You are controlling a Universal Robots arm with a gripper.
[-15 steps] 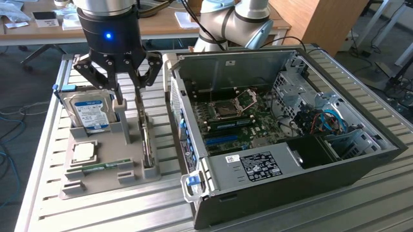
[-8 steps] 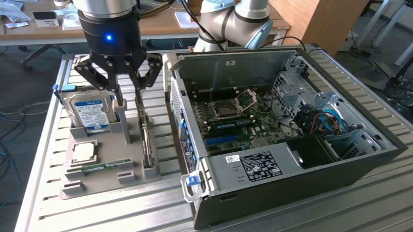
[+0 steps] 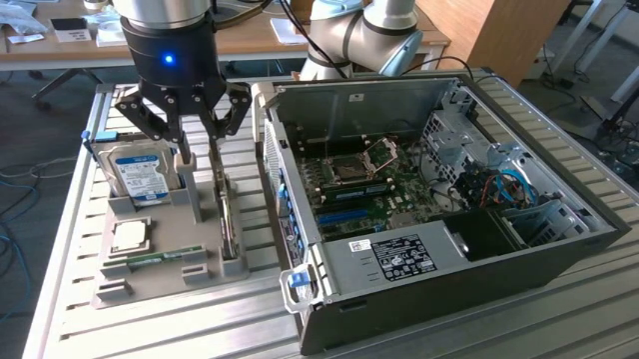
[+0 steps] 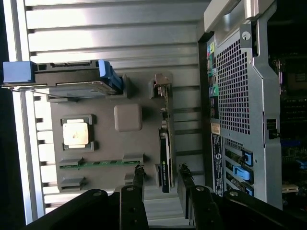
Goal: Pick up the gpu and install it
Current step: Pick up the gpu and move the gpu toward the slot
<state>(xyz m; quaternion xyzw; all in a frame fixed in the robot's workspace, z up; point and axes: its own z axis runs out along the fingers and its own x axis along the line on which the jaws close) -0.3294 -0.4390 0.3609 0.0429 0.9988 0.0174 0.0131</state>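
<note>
The gpu [image 3: 229, 221] stands on edge in a slot of the grey holder tray [image 3: 160, 283], a thin card with its silver bracket end toward the back. In the wrist view the gpu [image 4: 166, 143] shows edge-on, green board and dark cooler. My gripper [image 3: 200, 158] hangs well above the tray, over the card. Its jaws are open with nothing in them. In the wrist view my gripper [image 4: 162, 179] has one black fingertip on either side of the card's line, with clear gaps to it.
A blue-labelled hard drive [image 3: 140, 173] stands in the tray beside the gripper. A CPU [image 3: 130, 235] and a RAM stick [image 3: 160, 259] lie in front. The open computer case [image 3: 519, 258] sits at the exterior view's right, with its motherboard [image 3: 360, 191] exposed.
</note>
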